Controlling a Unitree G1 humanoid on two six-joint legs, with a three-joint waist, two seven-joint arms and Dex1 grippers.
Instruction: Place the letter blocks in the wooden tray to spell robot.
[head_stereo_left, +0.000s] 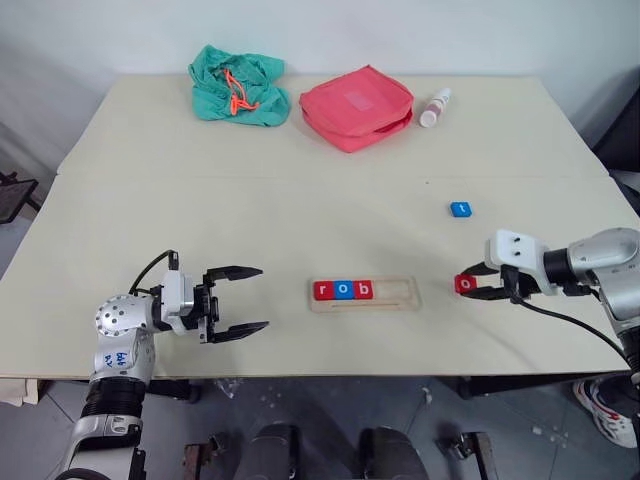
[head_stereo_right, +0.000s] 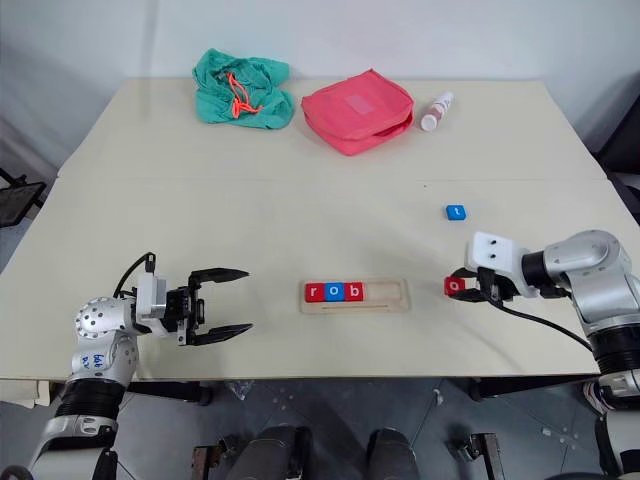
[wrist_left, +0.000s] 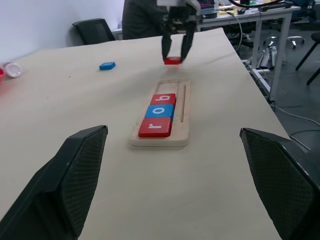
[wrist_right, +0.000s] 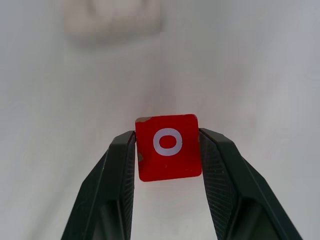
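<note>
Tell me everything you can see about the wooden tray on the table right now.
The wooden tray is a long, narrow strip of pale natural wood with rounded corners and a shallow recess, plus a thin groove along one long side. It lies flat near the table's front edge, between the two grippers, touching neither. Three tiles sit side by side at its left end: a red r, a blue o and a red b. The rest of the recess is empty.

Red, blue, red blocks (head_stereo_left: 343, 290) with white letters sit in the pale wooden tray (head_stereo_left: 398, 294).
</note>
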